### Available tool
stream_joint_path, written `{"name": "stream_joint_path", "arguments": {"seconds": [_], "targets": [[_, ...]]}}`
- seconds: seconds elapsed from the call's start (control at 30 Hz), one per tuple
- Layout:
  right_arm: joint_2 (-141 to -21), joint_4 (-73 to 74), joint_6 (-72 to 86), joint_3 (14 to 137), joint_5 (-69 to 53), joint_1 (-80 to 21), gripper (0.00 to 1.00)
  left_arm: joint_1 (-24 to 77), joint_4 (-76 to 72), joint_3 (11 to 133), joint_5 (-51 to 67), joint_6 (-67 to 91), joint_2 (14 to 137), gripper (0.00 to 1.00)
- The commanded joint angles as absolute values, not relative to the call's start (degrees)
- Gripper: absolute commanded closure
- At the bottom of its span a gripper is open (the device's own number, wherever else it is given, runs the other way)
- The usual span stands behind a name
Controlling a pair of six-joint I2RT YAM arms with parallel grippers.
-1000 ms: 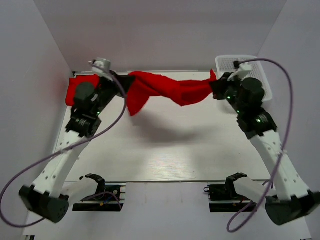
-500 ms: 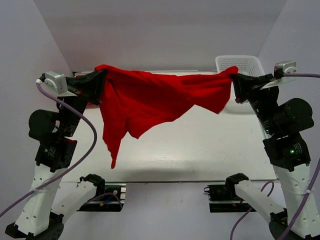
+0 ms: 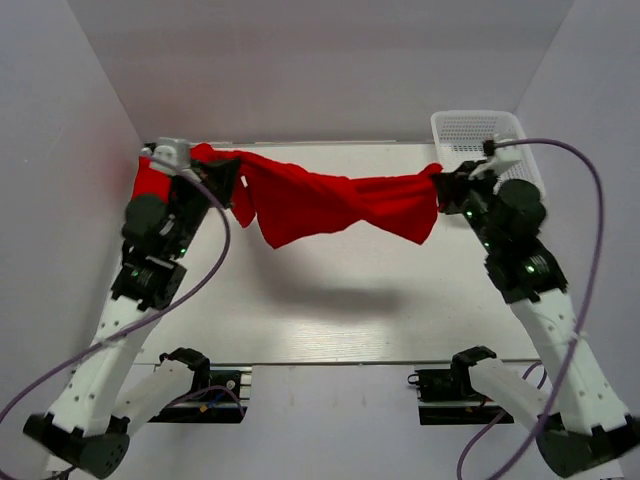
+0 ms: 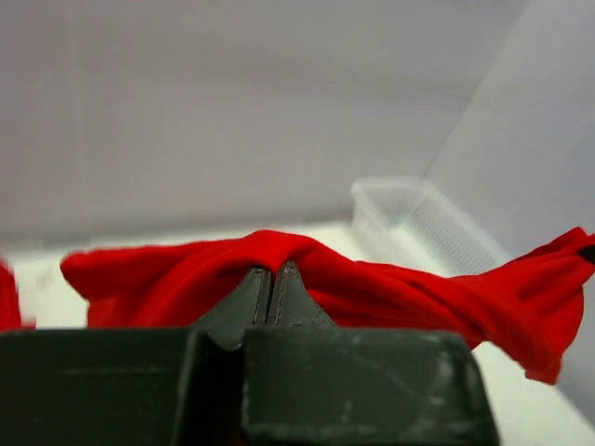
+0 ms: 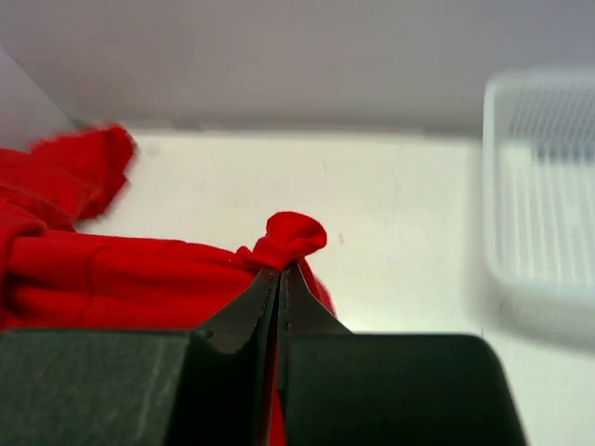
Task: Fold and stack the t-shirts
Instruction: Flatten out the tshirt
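A bright red t-shirt [image 3: 330,200] hangs bunched in the air between my two grippers, above the back of the table. My left gripper [image 3: 228,178] is shut on its left end, seen in the left wrist view [image 4: 273,269] with cloth [image 4: 390,288] draped past the jaws. My right gripper [image 3: 440,185] is shut on its right end, where a small knot of cloth [image 5: 293,237] sticks out past the fingertips [image 5: 280,269]. More red cloth [image 3: 150,180] lies at the back left of the table, partly hidden by the left arm.
A white mesh basket [image 3: 470,128] stands at the back right corner, behind the right gripper; it also shows in the right wrist view [image 5: 539,186]. White walls close in the table on three sides. Two black mounts sit at the near edge.
The shirt was spread wide and held high half a second ago. Both grippers have come lower and closer together, and the shirt now sags bunched between them.
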State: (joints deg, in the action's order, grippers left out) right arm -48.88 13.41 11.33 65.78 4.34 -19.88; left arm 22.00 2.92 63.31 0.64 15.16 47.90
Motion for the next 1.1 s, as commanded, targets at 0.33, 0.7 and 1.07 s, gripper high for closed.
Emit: {"name": "stream_joint_path", "arguments": {"seconds": [0.33, 0.7, 1.07], "targets": [[-89.8, 10.4, 16.3, 64.5, 10.6, -15.6, 1.00, 20.8, -0.8, 65.7, -3.6, 18.0, 93.1, 1.00], [-115.3, 17.0, 13.9, 86.4, 3.0, -11.3, 0.23, 18.5, 9.1, 88.1, 1.4, 17.4, 117.3, 0.00], [-98.9, 19.5, 11.8, 81.0, -1.5, -11.3, 0.10, 18.0, 24.2, 79.6, -6.8, 18.0, 89.8, 0.00]]}}
